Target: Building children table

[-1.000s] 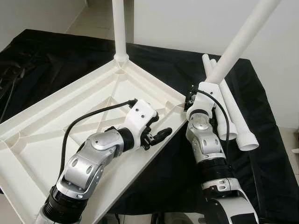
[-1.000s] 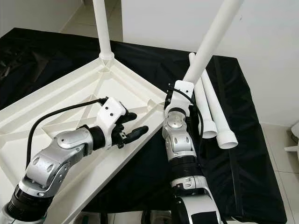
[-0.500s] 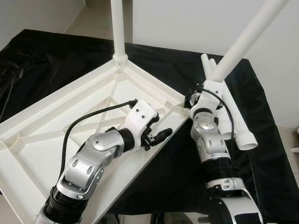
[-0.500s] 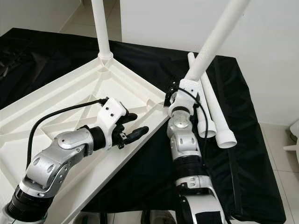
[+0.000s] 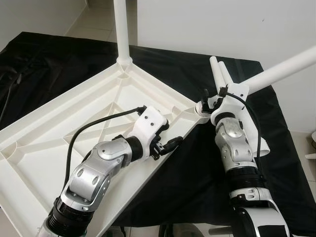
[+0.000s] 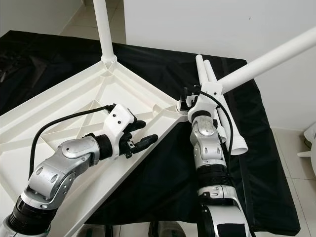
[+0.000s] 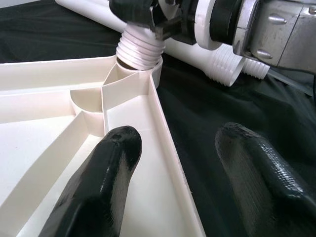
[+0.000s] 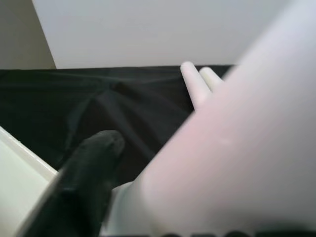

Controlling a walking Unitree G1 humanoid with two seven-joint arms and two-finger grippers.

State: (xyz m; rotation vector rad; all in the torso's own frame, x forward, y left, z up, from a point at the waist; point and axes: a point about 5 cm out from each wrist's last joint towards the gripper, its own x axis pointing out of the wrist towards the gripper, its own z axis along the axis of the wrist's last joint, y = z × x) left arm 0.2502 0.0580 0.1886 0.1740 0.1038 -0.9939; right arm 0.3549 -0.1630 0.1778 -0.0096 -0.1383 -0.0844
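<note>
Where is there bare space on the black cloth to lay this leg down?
Free: the black cloth behind the upturned white tabletop, and the near strip between both arms. Crowded: the spare white legs beside the right gripper holding the white leg.

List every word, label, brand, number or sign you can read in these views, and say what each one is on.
None: no readable text appears anywhere.
The upturned white tabletop bears only moulded ribs.
The leg held by the right end effector, and the spare legs on the black cloth, are plain white.
The left end effector and both silver arms carry no legible marking.
</note>
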